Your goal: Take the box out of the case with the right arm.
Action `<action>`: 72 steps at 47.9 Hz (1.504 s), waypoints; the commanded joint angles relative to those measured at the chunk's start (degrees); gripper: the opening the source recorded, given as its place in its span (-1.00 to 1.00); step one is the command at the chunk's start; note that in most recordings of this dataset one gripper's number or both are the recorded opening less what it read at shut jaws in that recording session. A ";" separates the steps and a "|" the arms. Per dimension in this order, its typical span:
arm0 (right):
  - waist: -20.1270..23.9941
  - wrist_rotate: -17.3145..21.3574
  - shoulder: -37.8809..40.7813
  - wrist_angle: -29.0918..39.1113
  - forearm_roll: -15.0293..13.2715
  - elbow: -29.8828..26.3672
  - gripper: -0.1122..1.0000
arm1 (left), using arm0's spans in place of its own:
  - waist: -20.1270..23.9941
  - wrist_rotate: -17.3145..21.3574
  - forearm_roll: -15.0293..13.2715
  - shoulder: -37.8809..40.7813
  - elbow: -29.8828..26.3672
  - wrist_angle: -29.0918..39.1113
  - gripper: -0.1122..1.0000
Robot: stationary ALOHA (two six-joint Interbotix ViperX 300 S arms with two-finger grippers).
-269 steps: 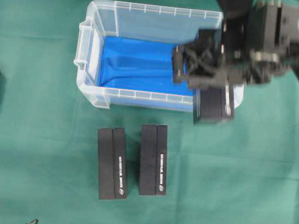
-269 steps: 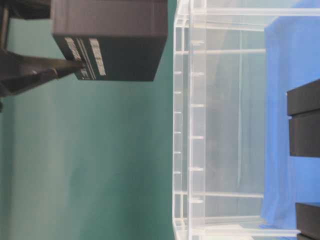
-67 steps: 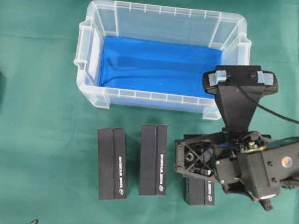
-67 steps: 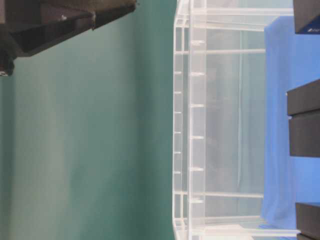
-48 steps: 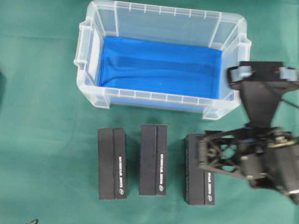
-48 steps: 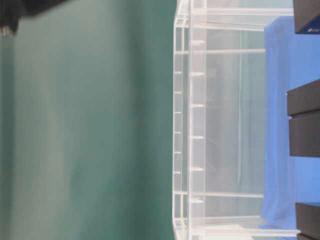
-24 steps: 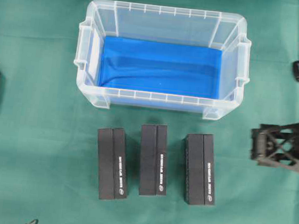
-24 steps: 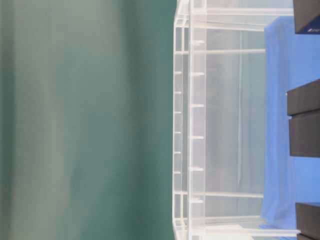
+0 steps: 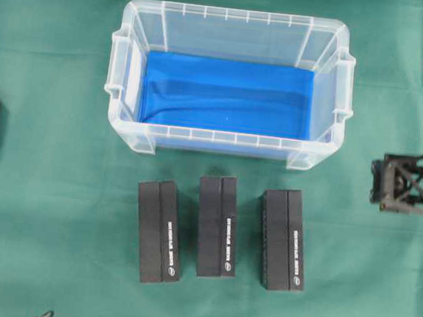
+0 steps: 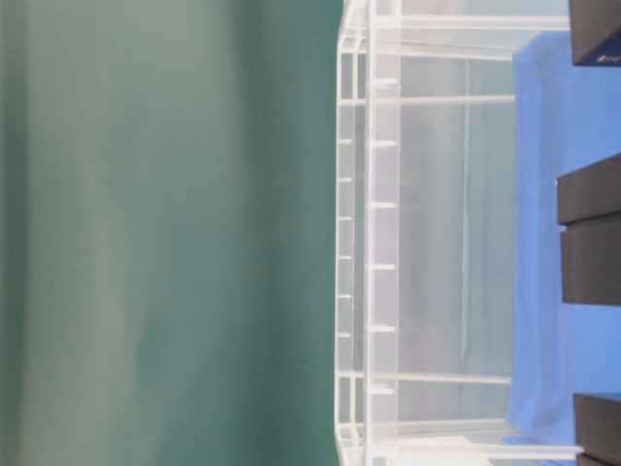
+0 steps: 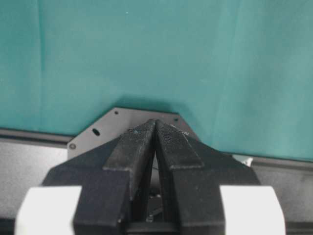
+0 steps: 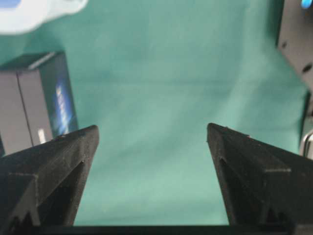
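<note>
Now the box [image 9: 283, 239] lies apparently well left of the empty right hand [image 12: 152, 147].

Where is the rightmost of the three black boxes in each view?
Overhead: the rightmost box lies on the cloth, right end of the row, below the case.
Table-level: a dark corner at top right, probably it; not certain.
Left wrist: not in it.
Right wrist: at the left edge.
Shared landmark: the case, seen overhead, table-level and right wrist.
</note>
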 commanded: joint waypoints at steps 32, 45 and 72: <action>-32.26 -35.07 -2.20 -5.80 -0.18 1.05 0.79 | 0.79 -0.09 0.18 0.09 -0.62 -0.26 -0.80; -34.54 -36.91 -2.11 -6.42 0.00 1.14 0.79 | 1.05 -0.09 0.26 0.09 -0.62 -0.26 -0.80; -34.63 -36.65 -2.20 -6.24 0.79 1.32 0.79 | 1.67 0.09 0.18 0.09 -0.62 -0.26 -0.80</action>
